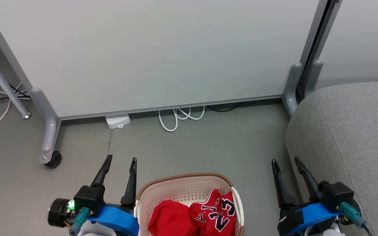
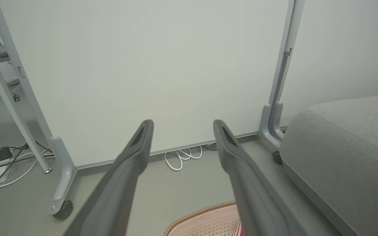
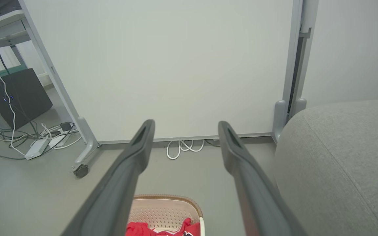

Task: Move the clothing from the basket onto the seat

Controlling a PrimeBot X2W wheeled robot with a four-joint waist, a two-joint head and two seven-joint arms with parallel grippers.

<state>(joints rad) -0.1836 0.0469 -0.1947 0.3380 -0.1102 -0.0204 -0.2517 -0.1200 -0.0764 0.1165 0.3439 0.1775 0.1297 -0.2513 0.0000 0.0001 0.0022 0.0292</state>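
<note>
Left end effector (image 1: 121, 158), right end effector (image 1: 285, 160), both agape, empty, basket (image 1: 182, 177) between (clothing (image 1: 176, 218) inside), partition (image 1: 159, 59) beyond

We see grey floor (image 1: 208, 144), white wheeled partition panel (image 1: 149, 55) straight ahead of left gripper (image 1: 122, 158) and right gripper (image 1: 285, 160); white cable coil (image 1: 179, 116) and power strip (image 1: 117, 121) under its edge, nearer left gripper.

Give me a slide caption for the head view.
Open left pincer and open right pincer flank the basket holding red clothing; grey seat at right.
</note>
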